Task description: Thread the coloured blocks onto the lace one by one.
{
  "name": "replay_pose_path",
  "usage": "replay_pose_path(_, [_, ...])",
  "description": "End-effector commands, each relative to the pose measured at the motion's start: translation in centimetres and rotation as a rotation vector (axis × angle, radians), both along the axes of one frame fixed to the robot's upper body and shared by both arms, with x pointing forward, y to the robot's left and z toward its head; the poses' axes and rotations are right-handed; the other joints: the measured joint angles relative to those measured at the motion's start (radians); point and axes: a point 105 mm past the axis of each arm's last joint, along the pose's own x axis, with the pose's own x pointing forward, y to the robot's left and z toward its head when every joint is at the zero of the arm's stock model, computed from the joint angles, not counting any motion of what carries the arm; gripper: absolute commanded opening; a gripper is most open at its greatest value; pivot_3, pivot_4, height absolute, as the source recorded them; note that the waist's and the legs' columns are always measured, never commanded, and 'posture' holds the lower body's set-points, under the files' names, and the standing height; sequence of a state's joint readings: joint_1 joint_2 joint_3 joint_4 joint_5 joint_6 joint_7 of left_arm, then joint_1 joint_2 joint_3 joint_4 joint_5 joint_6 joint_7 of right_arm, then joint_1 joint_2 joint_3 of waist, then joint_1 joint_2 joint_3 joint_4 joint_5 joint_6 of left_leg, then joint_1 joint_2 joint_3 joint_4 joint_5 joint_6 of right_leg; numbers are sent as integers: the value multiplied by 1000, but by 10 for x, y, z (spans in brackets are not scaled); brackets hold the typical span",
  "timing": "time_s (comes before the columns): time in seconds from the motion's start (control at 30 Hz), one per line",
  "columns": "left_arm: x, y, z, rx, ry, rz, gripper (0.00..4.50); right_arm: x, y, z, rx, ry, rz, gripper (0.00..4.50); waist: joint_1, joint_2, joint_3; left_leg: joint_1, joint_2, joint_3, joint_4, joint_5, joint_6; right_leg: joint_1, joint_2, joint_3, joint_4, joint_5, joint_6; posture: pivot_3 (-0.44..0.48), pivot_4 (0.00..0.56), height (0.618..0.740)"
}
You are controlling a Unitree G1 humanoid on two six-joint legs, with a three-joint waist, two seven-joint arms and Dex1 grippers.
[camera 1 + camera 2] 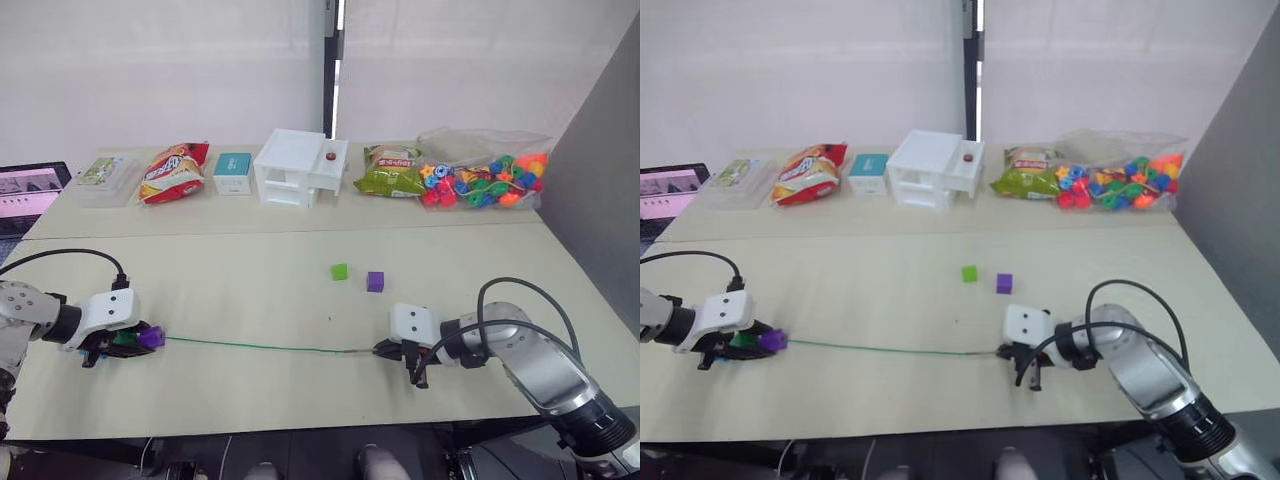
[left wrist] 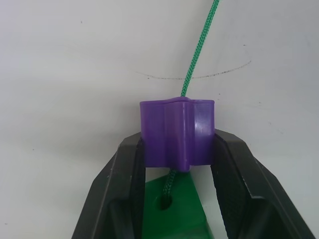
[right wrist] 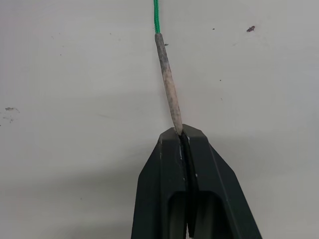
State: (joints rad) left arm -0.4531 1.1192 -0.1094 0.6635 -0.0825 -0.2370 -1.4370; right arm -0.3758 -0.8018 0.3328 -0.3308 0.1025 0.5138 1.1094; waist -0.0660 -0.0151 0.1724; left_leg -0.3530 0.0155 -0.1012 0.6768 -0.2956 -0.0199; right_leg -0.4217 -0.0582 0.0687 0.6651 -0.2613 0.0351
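Note:
A thin green lace [image 1: 260, 346] lies stretched across the table's front between my two grippers. My left gripper [image 2: 178, 144] is opening around a purple block [image 2: 177, 132] that the lace runs through. A dark green block [image 2: 172, 209] sits on the lace right behind it, between the fingers. My right gripper [image 3: 183, 133] is shut on the end of the lace's stiff brownish tip [image 3: 167, 79]. A light green block [image 1: 340, 271] and a second purple block [image 1: 375, 281] lie loose side by side on the table, beyond the right gripper [image 1: 385, 349].
Along the back edge stand a clear container [image 1: 105, 172], a red snack bag [image 1: 173, 172], a teal box [image 1: 233, 172], a white drawer unit [image 1: 300, 165], a green snack bag [image 1: 388, 172] and a clear bag of mixed beads [image 1: 485, 180]. A laptop [image 1: 30, 190] sits far left.

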Motion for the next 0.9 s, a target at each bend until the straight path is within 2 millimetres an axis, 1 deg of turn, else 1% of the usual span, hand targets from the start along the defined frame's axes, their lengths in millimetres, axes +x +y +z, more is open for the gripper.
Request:
replay_pose_path(0.03, [7, -9, 20, -69, -43, 5, 2400, 0, 5, 9, 29, -28, 21, 0, 3, 0, 0, 0, 0, 0, 0, 0, 0, 0, 0, 0, 0, 0, 0, 0, 150, 740])
replay_pose_path(0.13, [6, -19, 33, -82, -39, -33, 3320, -1, 5, 9, 32, -25, 21, 0, 6, -1, 0, -2, 0, 0, 1, 0, 0, 0, 0, 0, 0, 0, 0, 0, 150, 740])
replay_pose_path(0.2, [8, -30, 43, -104, -46, -59, 4067, 0, 6, 9, 35, -24, 21, 0, 6, -1, 0, -2, -1, 0, 1, 0, 0, -1, -1, 0, 0, 0, 0, 0, 150, 740])
replay_pose_path(0.23, [7, -37, 47, -123, -36, -70, 4361, 0, 7, 9, 36, -24, 22, 0, 7, -1, 0, -2, 0, -1, 1, 0, 0, -1, -1, 0, 0, 0, 0, 0, 150, 740])
replay_pose_path(0.27, [6, -41, 50, -136, -26, -76, 4471, 0, 7, 9, 37, -24, 22, 0, 6, -1, 0, -2, 0, -1, 1, 0, 0, -1, -1, 0, 0, 0, 0, 0, 150, 740])
replay_pose_path(0.37, [2, -81, 58, -249, 8, -153, 4471, 0, 12, 9, 47, -21, 27, 0, 5, -1, 0, -2, -1, -1, 1, 0, 1, -1, -1, 0, 0, 0, 0, 0, 150, 740])
replay_pose_path(0.43, [-2, -109, 58, -320, 24, -206, 4471, 1, 16, 9, 51, -20, 30, 0, 5, -1, 0, -2, -1, -1, 1, 0, 1, -1, -1, 0, 0, 0, 0, 0, 150, 740])
replay_pose_path(0.53, [-7, -160, 45, -417, 10, -270, 4471, 4, 26, 11, 66, -26, 36, 0, 6, -1, 0, -2, -1, -1, 1, 0, 1, 0, -1, 0, 0, 0, 0, 0, 150, 740])
replay_pose_path(0.6, [-9, -186, 37, -471, -1, -276, 4471, 5, 32, 13, 79, -27, 35, 0, 6, -2, 0, -2, -1, -1, 1, 0, 1, 0, -1, 0, 0, 0, 0, 0, 150, 740])
replay_pose_path(0.7, [-9, -223, 22, -496, -35, -311, 4471, 5, 38, 13, 84, -28, 43, 0, 8, -2, 0, -3, -1, -1, 1, 0, 1, -1, -1, 0, 0, 0, 0, 0, 150, 740])
replay_pose_path(0.73, [-6, -232, 18, -495, -59, -304, 4471, 4, 40, 13, 85, -25, 46, 0, 10, -2, 0, -2, -1, -1, 1, 0, 1, 0, -1, 0, 0, 0, 0, 0, 150, 740])
replay_pose_path(0.8, [-4, -239, 8, -476, -66, -317, 4471, 3, 42, 14, 88, -24, 49, 0, 13, -2, 0, -2, -2, -1, 2, 0, 1, 0, -1, 0, 0, 0, 0, 0, 150, 740])
replay_pose_path(0.9, [-2, -250, 4, -512, -54, -313, 4471, 2, 44, 15, 92, -26, 50, 0, 15, -2, 0, -2, -2, -1, 1, 0, 1, 0, -1, 0, 0, 0, 0, 0, 150, 740])
